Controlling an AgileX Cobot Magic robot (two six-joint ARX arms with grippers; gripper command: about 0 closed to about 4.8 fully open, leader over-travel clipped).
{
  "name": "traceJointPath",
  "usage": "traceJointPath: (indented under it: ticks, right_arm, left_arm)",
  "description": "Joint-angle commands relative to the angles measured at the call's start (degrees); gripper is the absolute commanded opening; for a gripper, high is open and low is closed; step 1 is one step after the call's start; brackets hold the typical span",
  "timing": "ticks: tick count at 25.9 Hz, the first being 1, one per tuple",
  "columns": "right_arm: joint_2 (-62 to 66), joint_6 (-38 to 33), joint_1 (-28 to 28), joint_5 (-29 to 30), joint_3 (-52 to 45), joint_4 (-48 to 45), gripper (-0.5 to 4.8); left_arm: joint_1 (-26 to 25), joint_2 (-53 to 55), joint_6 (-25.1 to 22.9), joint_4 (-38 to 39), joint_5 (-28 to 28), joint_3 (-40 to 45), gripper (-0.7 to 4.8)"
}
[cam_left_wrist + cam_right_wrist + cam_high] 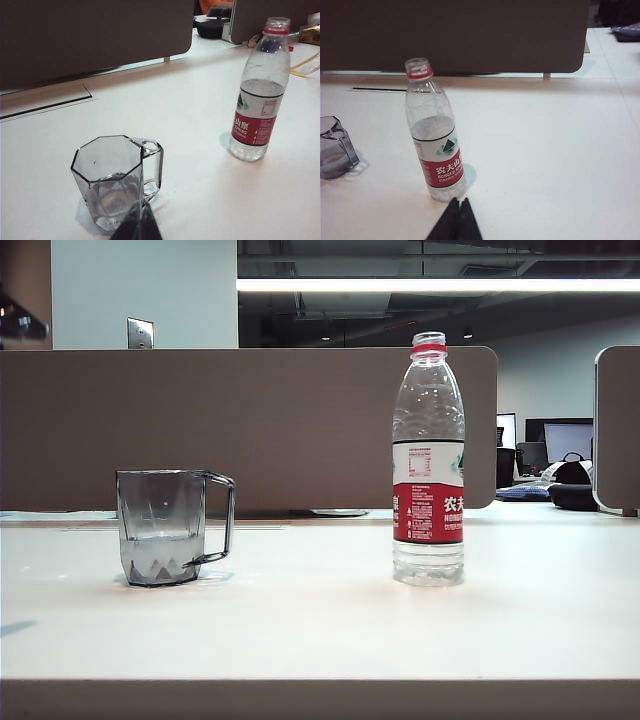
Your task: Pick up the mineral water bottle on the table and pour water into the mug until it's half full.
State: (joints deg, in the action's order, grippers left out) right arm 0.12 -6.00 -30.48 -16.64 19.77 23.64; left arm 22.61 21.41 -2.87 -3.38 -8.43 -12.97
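Fingertips of my right end effector [457, 212] show as two dark points pressed together with no gap, gripping nothing, poised high above the counter [545, 165], well away from the mineral water bottle [434, 135]. My left end effector [140, 220] shows the same way in its wrist view, dark tips meeting in a point and pinching nothing, high above the counter, off to the left of the mug [114, 180]. Only my left arm appears in the exterior view.

The mug [165, 528] stands upright on the left part of the counter [320, 630], its handle turned toward the bottle, with a shallow layer of water [158, 565] in its base. Well apart from it, to the right, the mineral water bottle [428, 465] stands upright with no cap on its neck above the red ring; its label is white above and red below. From the wrist views the water [432, 126] inside reaches about the top of the label.

Behind both runs a brown partition [250, 425], and beyond it a dim office with monitors [565, 440] and a long ceiling light [440, 285].
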Motion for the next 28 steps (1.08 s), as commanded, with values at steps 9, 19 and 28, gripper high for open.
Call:
traceJointPath:
  ticks: [9, 19, 28]
  right_arm:
    - [-0.1, 0.0, 0.0, -2.1, -17.2, -19.1, -0.05]
    - [0.0, 0.6, 1.5, -2.5, -19.7, -22.4, -0.05]
    - [0.0, 10.8, 11.1, 6.3, -19.7, -22.5, -0.05]
  left_arm:
    - [-0.2, -4.7, 2.3, -13.2, 4.0, 9.2, -0.05]
    - [-6.8, -11.5, 3.2, -9.5, 4.3, 12.6, -0.06]
    - [-16.0, -11.3, 3.3, -9.1, 2.2, 12.6, -0.05]
